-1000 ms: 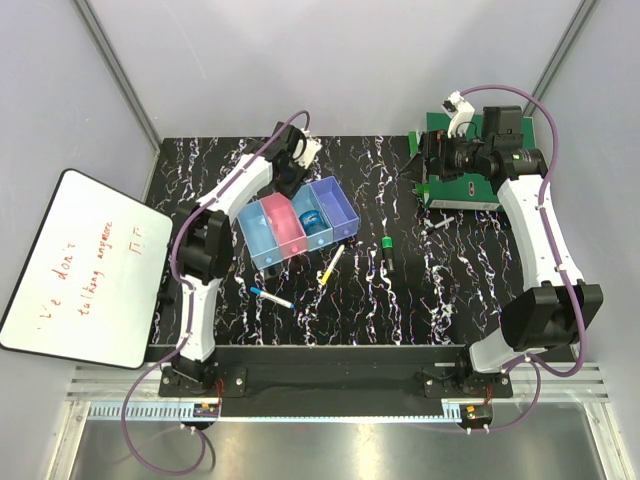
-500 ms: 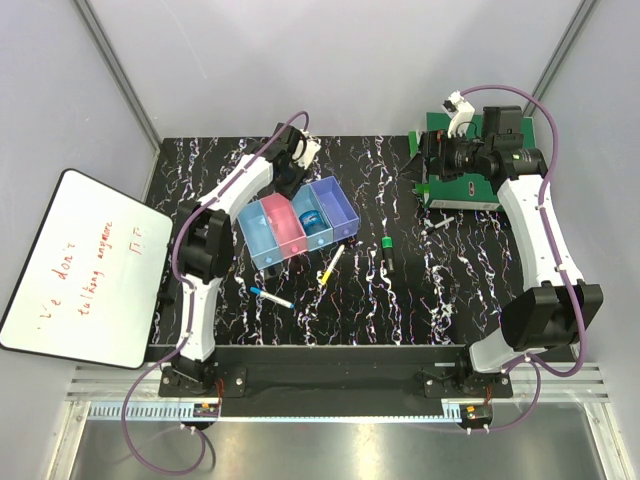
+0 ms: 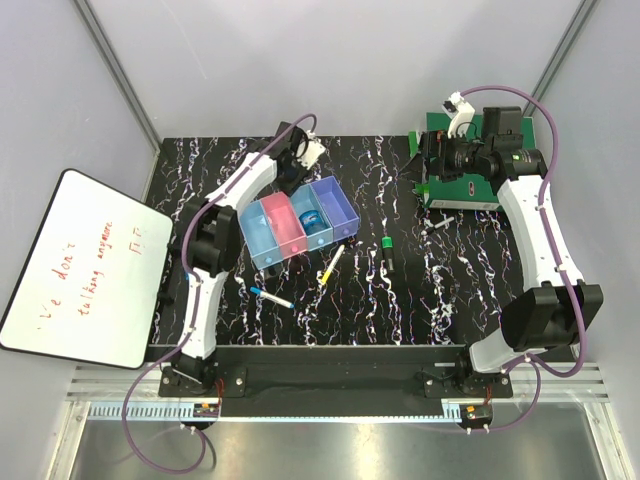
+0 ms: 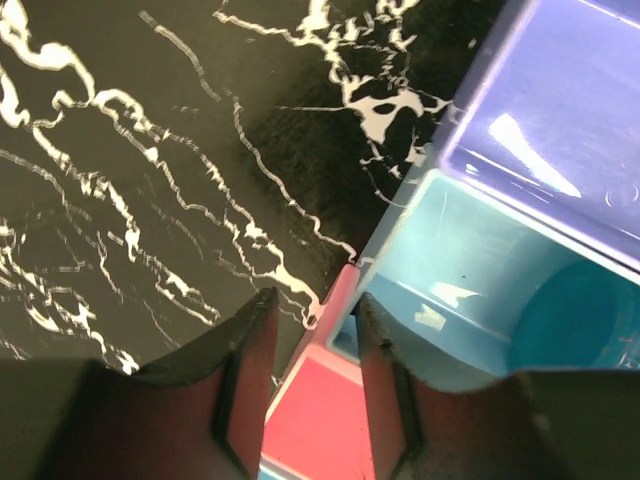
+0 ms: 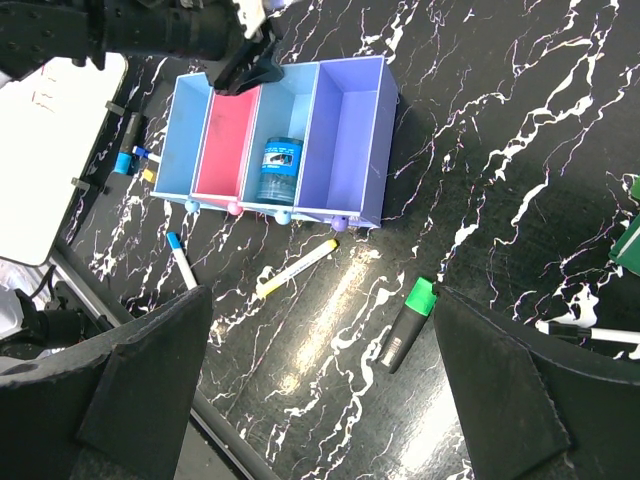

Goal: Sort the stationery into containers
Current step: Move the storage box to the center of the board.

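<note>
Sorted: one piece. Logged round blue item [image 5: 281, 165] inside a light blue compartment of the bins [image 5: 348, 140], just beside and below the left jaws.

Unsorted: at least seven pieces counted on the table [image 3: 470, 290].
- Noted pen [image 3: 331, 265] and blue-capped marker [image 3: 272, 297] across the bins from the left jaws, near the bins' other long side.
- Noted green-capped marker [image 3: 386, 252] between the two pairs of jaws, well apart from both.
- Noted stick [image 3: 438, 224] nearest the right jaws, below and to one side.

Judged the task barely begun, with most of the picking left.

Left gripper [image 4: 312, 325]: found its jaws narrowly parted, with nothing gripped. Placed them over the bins' rim where pink met light blue. Could not tell whether they touched it.

Right gripper [image 5: 320, 300]: found its jaws spread wide and empty, held high above the table.

Other stock: recorded folder [image 3: 437, 123] beneath the right jaws. Recorded whiteboard [image 3: 80, 270] well apart from both pairs.

Obstructions: saw nothing lying across the loose pieces. Judged the left arm, stretched over the bins' pink end, likely to hamper a drop there by the right jaws. Judged the stick, just beside the folder's edge, awkward to grasp.
</note>
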Motion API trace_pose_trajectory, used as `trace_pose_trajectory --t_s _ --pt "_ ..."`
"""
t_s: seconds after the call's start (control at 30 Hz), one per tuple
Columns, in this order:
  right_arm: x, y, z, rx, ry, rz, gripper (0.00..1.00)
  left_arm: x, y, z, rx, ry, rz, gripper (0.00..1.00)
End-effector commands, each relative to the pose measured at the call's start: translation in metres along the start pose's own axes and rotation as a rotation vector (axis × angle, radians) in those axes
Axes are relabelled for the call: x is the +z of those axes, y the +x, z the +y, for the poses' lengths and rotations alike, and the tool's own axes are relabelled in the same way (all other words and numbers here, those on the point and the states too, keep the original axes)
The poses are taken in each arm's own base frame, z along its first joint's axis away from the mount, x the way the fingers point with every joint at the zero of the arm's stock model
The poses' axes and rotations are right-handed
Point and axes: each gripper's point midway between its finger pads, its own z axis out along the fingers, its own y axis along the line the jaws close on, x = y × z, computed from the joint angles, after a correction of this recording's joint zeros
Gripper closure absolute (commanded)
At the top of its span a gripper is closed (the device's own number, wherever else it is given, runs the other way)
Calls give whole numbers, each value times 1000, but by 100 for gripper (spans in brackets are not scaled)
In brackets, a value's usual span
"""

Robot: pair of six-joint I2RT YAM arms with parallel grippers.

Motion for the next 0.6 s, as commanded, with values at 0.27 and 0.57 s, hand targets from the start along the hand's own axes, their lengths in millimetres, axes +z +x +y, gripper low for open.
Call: trace_pose_trajectory --t_s 0.27,0.57 --pt "-10 -16 16 -46 -21 -64 0 8 -26 1 242 45 -94 88" --pt "-10 -16 13 -16 -2 -67 0 3 -56 -47 498 147 -195 94"
